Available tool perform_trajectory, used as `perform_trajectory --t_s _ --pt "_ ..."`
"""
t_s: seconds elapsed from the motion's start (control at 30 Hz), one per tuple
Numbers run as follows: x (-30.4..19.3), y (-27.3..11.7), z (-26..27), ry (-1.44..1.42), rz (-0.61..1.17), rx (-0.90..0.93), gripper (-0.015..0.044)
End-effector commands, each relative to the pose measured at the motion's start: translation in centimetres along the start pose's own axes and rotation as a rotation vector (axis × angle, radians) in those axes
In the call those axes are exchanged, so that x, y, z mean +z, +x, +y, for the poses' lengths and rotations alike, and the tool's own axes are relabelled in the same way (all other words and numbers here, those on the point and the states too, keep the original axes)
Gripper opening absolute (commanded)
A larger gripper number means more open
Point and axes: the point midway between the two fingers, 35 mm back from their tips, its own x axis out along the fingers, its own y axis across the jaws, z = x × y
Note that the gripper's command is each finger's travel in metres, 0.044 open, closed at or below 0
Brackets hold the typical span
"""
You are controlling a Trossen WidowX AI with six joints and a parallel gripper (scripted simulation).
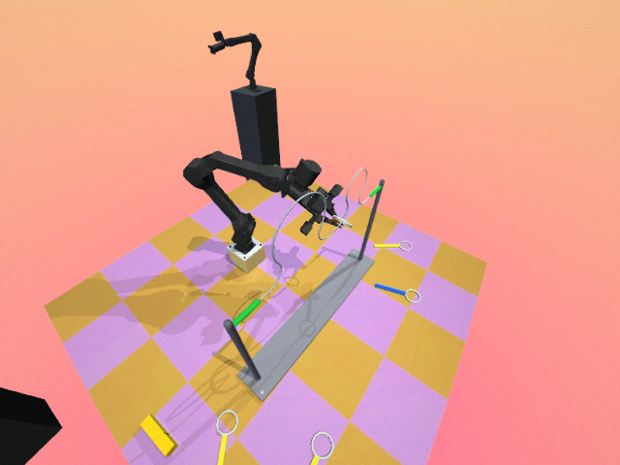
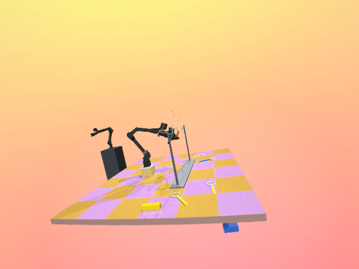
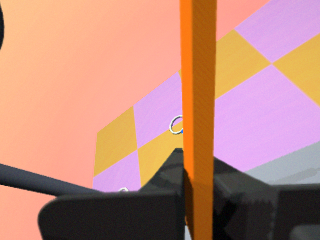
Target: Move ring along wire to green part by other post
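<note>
Checkered tabletop (image 1: 320,350) (image 2: 199,199) (image 3: 260,120), no readable writing, hand (image 1: 336,222) (image 2: 177,137) (image 3: 186,154) gripping orange handle (image 1: 335,219) (image 2: 177,134) (image 3: 199,100).

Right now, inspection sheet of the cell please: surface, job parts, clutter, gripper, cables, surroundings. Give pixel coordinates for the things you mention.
Surface: orange and lilac checks.
Job parts: ring (image 1: 342,220) on the grey stretch of wire (image 1: 273,234), between the green parts (image 1: 246,312) (image 1: 375,191); contact can't be told. Posts (image 1: 242,350) (image 1: 371,220) upright on a grey base (image 1: 305,320).
Clutter: three yellow-handled rings, one blue-handled ring (image 1: 412,295), one yellow block (image 1: 158,435) (image 2: 151,206).
Gripper: shut on the orange handle (image 3: 199,100).
Cables: nothing seen.
Surroundings: second arm (image 1: 255,54) (image 2: 110,135) on a dark pedestal (image 1: 267,125) (image 2: 120,159); blue object (image 2: 231,227) below the table edge; dark block (image 1: 24,425) at the top view's corner.
</note>
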Motion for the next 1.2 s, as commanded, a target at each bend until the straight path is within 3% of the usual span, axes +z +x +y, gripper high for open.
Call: perform_trajectory --t_s 0.0,1.17 --pt "0.3 -0.3 1.8 0.092 0.007 0.059 -0.015" --pt "4.0 -3.6 10.3 0.67 0.079 0.386 -0.015"
